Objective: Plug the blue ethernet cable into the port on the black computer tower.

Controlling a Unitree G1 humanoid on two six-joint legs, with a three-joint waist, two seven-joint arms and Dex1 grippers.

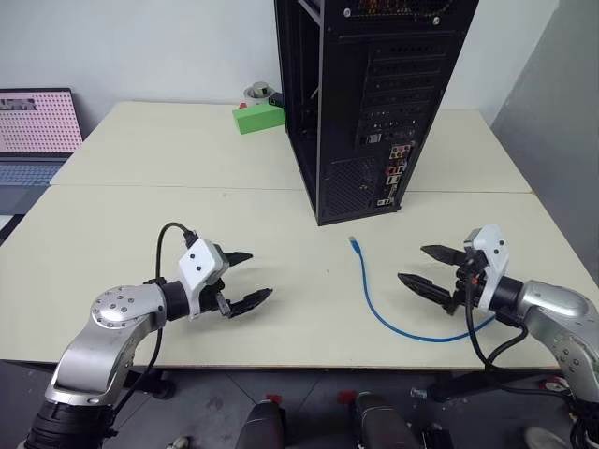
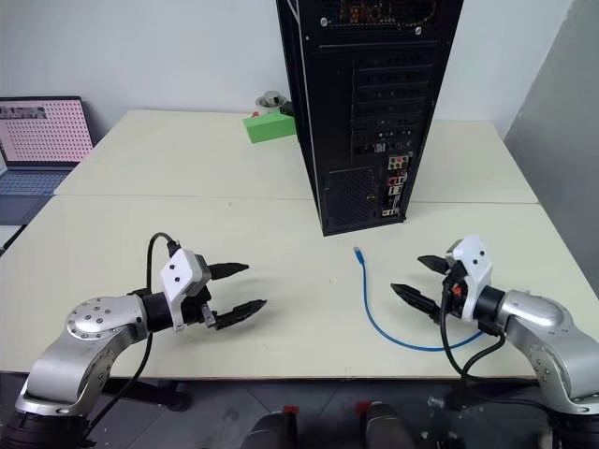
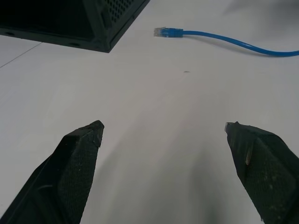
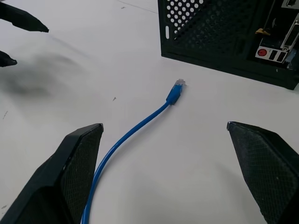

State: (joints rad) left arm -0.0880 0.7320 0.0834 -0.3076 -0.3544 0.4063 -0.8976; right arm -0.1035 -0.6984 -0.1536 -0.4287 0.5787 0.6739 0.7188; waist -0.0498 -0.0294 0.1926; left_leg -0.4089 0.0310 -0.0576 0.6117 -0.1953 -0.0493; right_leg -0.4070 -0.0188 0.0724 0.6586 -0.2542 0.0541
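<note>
blue ethernet cable (image 1: 374,299) loose before black computer tower (image 1: 374,103), green box (image 1: 257,117) behind, both grippers spread empty

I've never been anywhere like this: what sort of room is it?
Probably a lab or office test bench: a black computer tower stands on a plain table, a blue ethernet cable lies loose, and a laptop sits alongside.

Both arms reach forward, angled inward toward each other. The left pincer (image 1: 250,279) and right pincer (image 1: 417,267) gape wide (black fingers well apart), holding nothing.
</note>
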